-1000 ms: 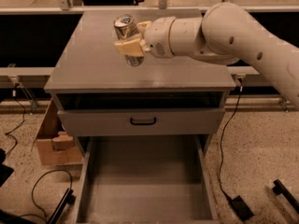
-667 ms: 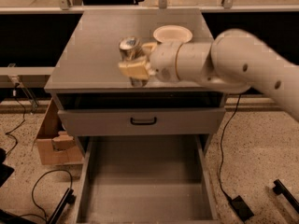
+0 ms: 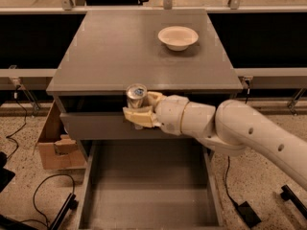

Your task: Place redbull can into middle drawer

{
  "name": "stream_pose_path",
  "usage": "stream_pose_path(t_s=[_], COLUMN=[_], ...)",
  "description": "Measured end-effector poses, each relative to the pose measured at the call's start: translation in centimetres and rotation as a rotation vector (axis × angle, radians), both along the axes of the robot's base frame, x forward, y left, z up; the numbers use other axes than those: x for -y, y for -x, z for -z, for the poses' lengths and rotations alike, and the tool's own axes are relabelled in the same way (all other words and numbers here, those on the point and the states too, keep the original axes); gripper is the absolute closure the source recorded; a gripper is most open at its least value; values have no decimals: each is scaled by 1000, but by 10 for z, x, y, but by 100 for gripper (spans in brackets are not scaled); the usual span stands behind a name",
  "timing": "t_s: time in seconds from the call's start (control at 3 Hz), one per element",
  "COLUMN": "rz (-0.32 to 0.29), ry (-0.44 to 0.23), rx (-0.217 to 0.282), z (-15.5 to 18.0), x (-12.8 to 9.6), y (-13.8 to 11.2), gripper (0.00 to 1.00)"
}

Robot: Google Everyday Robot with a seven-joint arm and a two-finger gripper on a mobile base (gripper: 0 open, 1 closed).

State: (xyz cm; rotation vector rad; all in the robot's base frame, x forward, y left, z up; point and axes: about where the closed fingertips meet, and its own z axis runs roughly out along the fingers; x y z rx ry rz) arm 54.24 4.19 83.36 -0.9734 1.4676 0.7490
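The tool (image 3: 141,109), clamped on the upright can (image 3: 136,96), hovers at the table (image 3: 115,47) front above the open drawer (image 3: 148,188).

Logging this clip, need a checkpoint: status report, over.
Gripper shut on redbull can, held upright off cabinet front edge. Middle drawer open below it. White bowl back on cabinet top, not in the way.

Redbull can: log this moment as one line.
phase: carry | tool shut on can, upright | position: off cabinet front edge, above open drawer | can not yet in drawer | bowl on cabinet top
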Motion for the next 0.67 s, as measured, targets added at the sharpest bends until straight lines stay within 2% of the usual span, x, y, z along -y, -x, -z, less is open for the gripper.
stream_pose_path(t_s=[0.33, 0.67], rz=[-15, -14], ry=[-30, -28], rx=[9, 9], z=[10, 9], x=[-4, -4], y=[2, 2], gripper=[100, 100])
